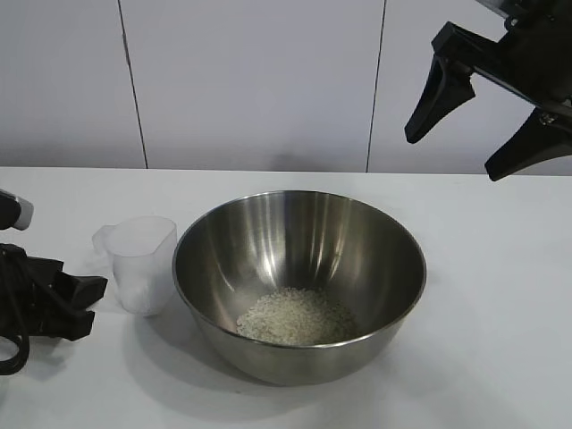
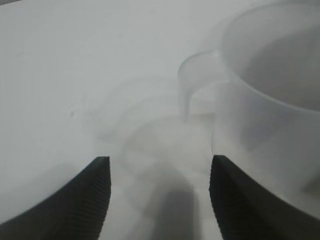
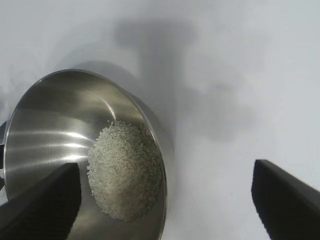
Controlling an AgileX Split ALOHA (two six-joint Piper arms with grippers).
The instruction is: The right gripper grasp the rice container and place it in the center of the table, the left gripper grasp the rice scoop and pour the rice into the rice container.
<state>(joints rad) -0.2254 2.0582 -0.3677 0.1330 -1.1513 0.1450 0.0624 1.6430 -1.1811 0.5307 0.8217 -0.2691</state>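
Exterior view: steel bowl point(image 1: 299, 281) sat mid-table point(image 1: 483, 295) with rice point(image 1: 295, 317) heaped in its bottom, clear plastic cup point(image 1: 138, 262) upright just beside its left wall, left gripper point(image 1: 85, 304) low near the cup, right gripper point(image 1: 474, 138) raised at upper right, jaws wide, holding nothing. Left wrist view: left gripper point(image 2: 160, 190) jaws stood apart, empty, cup point(image 2: 260, 115) just ahead, not gripped. Right wrist view: right gripper point(image 3: 167, 200) fingers spread wide above bowl point(image 3: 60, 130) and rice point(image 3: 125, 172).

Exterior view faces the table point(image 1: 500, 268) level; left wrist hugs it; exterior and right wrist share the bowl point(image 1: 299, 268).
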